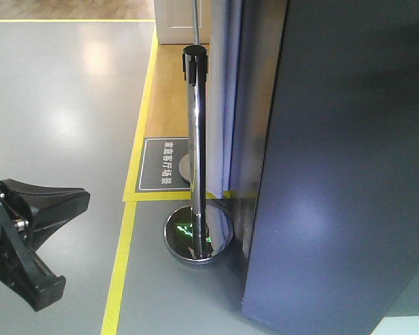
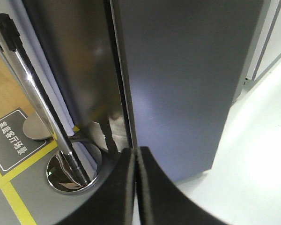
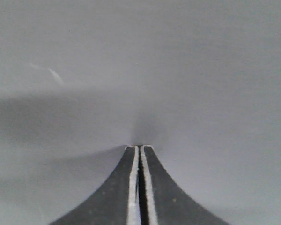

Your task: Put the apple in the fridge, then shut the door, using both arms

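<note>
The apple is out of view. The fridge's dark grey door point(image 1: 349, 174) fills the right of the front view. In the left wrist view the door point(image 2: 187, 84) lies against the fridge's side wall point(image 2: 75, 70), with only a thin dark seam between them. My left gripper point(image 2: 135, 149) is shut and empty, its tips pointing at the bottom of that seam, a short way off it. Part of my left arm point(image 1: 28, 237) shows at the lower left of the front view. My right gripper point(image 3: 139, 147) is shut and empty, tips at or nearly touching a plain grey surface point(image 3: 140, 70) that fills its view.
A chrome barrier post point(image 1: 195, 139) on a round base point(image 1: 197, 237) stands just left of the fridge, also in the left wrist view point(image 2: 68, 171). Yellow floor tape point(image 1: 129, 230) and a grey floor sign point(image 1: 164, 164) lie beside it. White floor point(image 2: 253, 164) lies right of the fridge.
</note>
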